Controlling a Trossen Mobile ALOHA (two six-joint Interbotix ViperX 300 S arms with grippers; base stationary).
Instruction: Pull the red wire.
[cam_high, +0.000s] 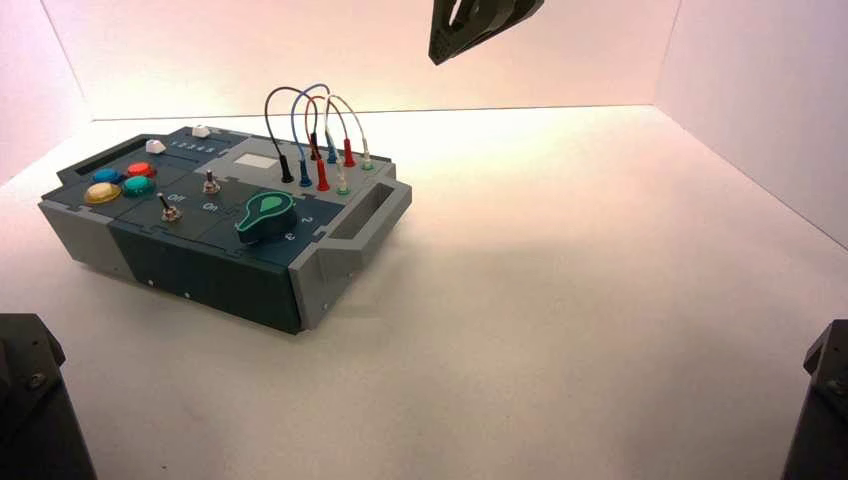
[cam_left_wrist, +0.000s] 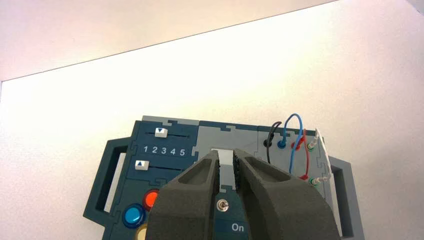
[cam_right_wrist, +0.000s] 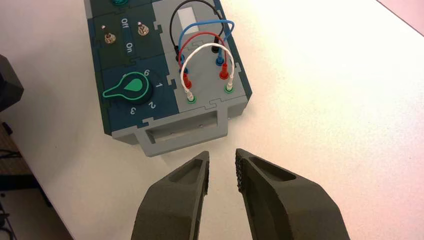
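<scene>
The red wire (cam_right_wrist: 192, 45) arches over the grey panel at the box's (cam_right_wrist: 165, 132) wire end, with both red plugs seated in their sockets. It stands between the blue wire (cam_right_wrist: 202, 25) and the white wire (cam_right_wrist: 207, 47). It also shows in the high view (cam_high: 322, 176) and the left wrist view (cam_left_wrist: 305, 155). My right gripper (cam_right_wrist: 222, 157) is open and empty, raised above the table off the box's handle end, well short of the wires. It hangs at the top of the high view (cam_high: 450, 45). My left gripper (cam_left_wrist: 226, 155) is slightly open and empty, held back from the box.
A black wire (cam_right_wrist: 192, 4) stands beside the blue one. A green knob (cam_right_wrist: 131, 89), two toggle switches (cam_right_wrist: 143, 30), coloured buttons (cam_high: 122, 182) and two sliders (cam_left_wrist: 161, 132) cover the rest of the box. White walls close the back and sides.
</scene>
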